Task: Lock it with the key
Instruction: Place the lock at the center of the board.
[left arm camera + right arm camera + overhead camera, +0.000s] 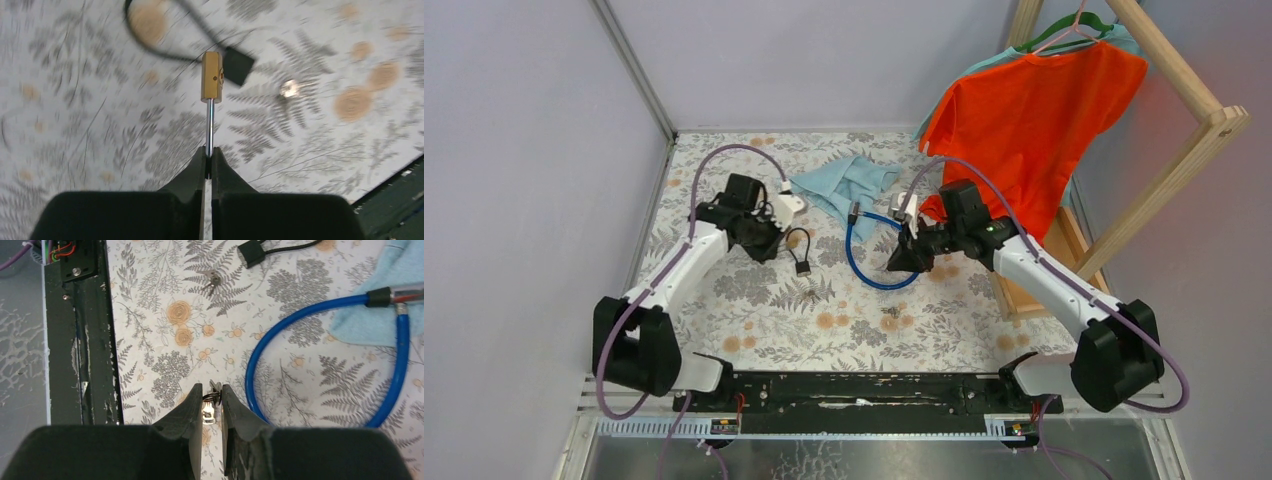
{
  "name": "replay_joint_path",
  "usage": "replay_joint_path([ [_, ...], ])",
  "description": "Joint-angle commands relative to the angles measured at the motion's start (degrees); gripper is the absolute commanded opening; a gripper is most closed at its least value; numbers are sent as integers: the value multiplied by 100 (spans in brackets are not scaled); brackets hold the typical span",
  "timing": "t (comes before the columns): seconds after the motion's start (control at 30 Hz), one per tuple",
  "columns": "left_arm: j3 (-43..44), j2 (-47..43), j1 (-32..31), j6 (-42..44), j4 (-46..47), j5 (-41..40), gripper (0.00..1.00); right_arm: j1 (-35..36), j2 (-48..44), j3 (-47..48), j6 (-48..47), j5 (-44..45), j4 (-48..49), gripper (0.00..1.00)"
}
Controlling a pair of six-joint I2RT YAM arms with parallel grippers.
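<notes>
My left gripper [209, 150] is shut on the steel shackle of a brass padlock [211, 76], which it holds above the cloth; in the top view the left gripper [771, 238] is at the middle left. My right gripper [212, 389] is shut on a small silver key bunch [212, 400] beside the blue cable, just above the cloth. In the top view the right gripper [902, 262] is right of centre. A second small key bunch [211, 281] lies on the cloth near a black lock block [251, 253]; it also shows in the left wrist view [289, 88].
A blue cable lock [869, 275] loops on the floral cloth between the arms. A black cable loop with its block [803, 267] lies under the left gripper. A teal cloth [844, 185] lies behind. An orange shirt [1024, 110] hangs on a wooden rack [1184, 160]. A black rail [864, 390] runs along the near edge.
</notes>
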Motion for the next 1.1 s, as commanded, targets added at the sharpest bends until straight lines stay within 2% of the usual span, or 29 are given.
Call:
replay_joint_path([
  [0.0,-136,351,801,44,-4,-722,0,268,186,98,148,141,232,0],
  [0.17,-54,990,1470,-15,273,-842,1,423,269,40,208,104,307,0],
  [0.4,265,1788,1825,-26,235,-536,13,496,363,33,256,113,330,0],
  [0.53,251,1963,1950,-43,258,-505,25,501,392,37,282,117,343,0],
  [0.7,146,1799,2071,-45,410,-548,47,711,599,146,436,213,468,0],
  [0.83,64,1440,2150,-70,527,-515,60,1122,979,394,725,428,707,0],
  [1.07,-191,306,2556,-676,1219,-459,81,1857,2254,1370,1669,576,1382,2],
])
